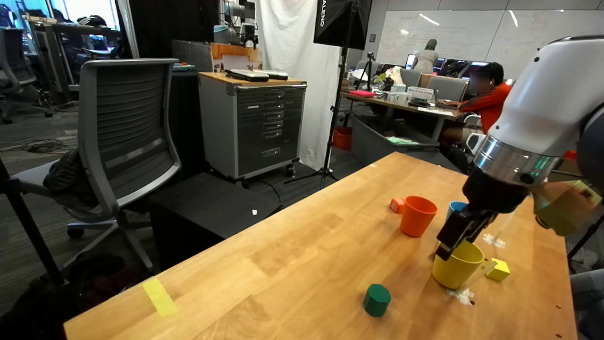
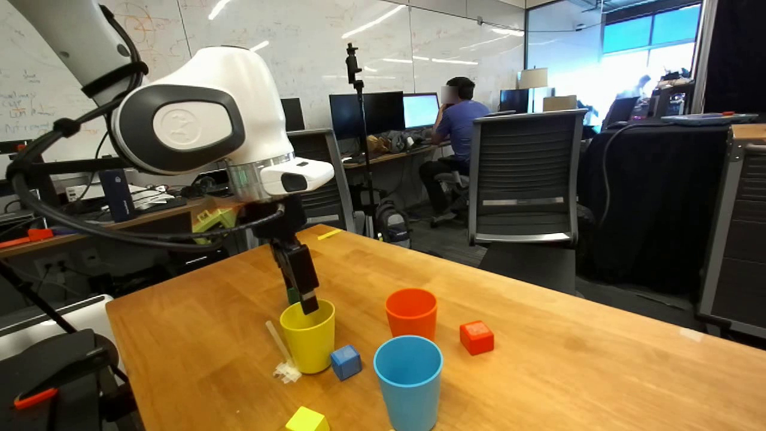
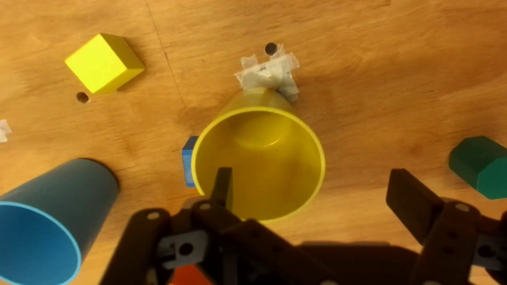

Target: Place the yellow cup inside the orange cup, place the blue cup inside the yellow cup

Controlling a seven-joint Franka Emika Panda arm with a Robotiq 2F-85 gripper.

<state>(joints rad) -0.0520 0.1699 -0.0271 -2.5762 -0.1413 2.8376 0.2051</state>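
One blue cup: standing on the surface, between eight and nine o'clock of the yellow cup in the wrist view. One yellow block: ten o'clock. One blue cube: nine o'clock, just beside the yellow cup. One orange cup: apparently seven o'clock, mostly hidden there, upright in both exterior views. The yellow cup: upright, central, judged next to be gripped. One tool: spread wide, holding nothing; one finger shows over the mouth, its mate beyond the three o'clock wall. Handling: descend straight, that wall midway between the fingers; pinch shallow at the rim, so the outer finger should clear the orange cup when nesting. One green block: three o'clock, well apart.
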